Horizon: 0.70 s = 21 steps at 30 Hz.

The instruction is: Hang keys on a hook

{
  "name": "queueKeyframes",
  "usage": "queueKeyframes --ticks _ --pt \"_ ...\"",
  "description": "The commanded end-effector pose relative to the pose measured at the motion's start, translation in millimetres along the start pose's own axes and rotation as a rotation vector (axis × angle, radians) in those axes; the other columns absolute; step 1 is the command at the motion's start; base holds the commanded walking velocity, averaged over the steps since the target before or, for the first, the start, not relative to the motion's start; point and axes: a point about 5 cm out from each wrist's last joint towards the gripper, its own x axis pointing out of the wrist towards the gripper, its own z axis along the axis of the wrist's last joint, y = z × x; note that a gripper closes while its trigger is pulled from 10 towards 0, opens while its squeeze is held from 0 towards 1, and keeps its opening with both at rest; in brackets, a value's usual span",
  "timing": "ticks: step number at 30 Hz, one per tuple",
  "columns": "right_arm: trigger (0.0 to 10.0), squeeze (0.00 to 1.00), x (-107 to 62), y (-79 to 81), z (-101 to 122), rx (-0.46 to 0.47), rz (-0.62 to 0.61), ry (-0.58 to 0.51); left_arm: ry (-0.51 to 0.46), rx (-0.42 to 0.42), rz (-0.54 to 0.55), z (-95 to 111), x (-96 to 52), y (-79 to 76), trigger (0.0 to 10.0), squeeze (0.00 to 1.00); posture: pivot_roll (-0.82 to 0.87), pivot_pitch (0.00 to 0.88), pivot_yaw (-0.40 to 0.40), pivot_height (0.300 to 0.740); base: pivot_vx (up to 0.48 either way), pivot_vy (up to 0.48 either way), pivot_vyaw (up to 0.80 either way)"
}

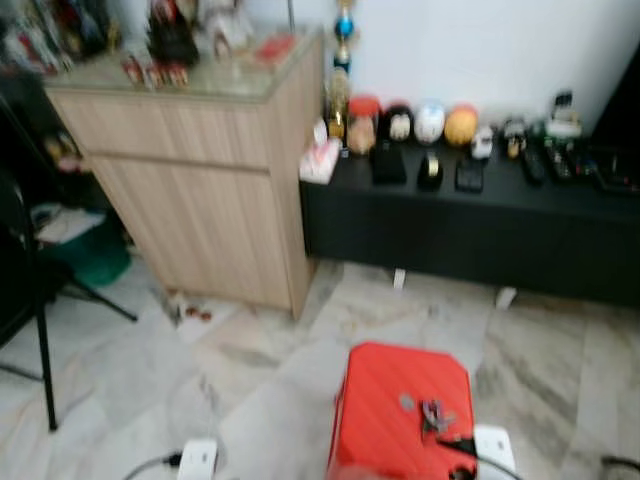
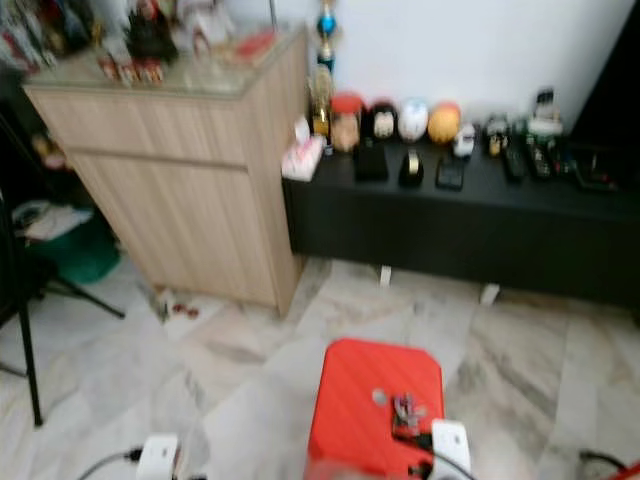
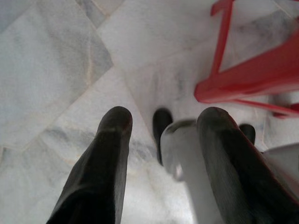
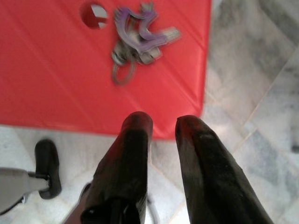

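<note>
A bunch of keys [image 4: 138,41] with a purple tag lies on top of a red plastic stool [image 1: 395,405] on the marble floor; the keys [image 1: 436,417] sit near the stool's right side, beside a round hole [image 4: 96,15]. My right gripper [image 4: 163,125] hovers just off the stool's edge, its fingers slightly apart and holding nothing. My left gripper [image 3: 163,122] hangs over bare floor beside the stool's legs [image 3: 247,77], open and holding nothing. I see no hook.
A light wooden cabinet [image 1: 195,175] stands at the left with figurines on top. A low black bench [image 1: 470,220] along the white wall carries jars and small items. A black chair [image 1: 35,300] stands far left. The white boxes with cables are parts of my grippers.
</note>
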Motion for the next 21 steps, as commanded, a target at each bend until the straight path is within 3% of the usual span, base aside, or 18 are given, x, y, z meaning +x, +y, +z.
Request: queueKeyframes --ticks 1,10,21 --pt "10.0 0.0 0.7 9.1 -2 0.017 0.021 0.003 0.019 0.007 0.019 -6 -2.4 7.4 10.0 0.0 0.06 0.057 -0.019 0.74 0.0 0.0 0.0" --pt "10.0 0.0 0.5 9.0 2 0.028 0.009 -0.049 0.022 0.013 0.024 -7 -2.6 8.1 10.0 0.0 0.06 0.06 -0.017 0.74 0.0 0.0 0.0" --pt "10.0 0.0 -2.7 9.8 21 -0.049 0.008 -0.255 0.012 0.016 0.028 -7 -3.2 9.7 10.0 0.0 0.06 0.065 -0.013 0.74 0.0 0.0 0.0"
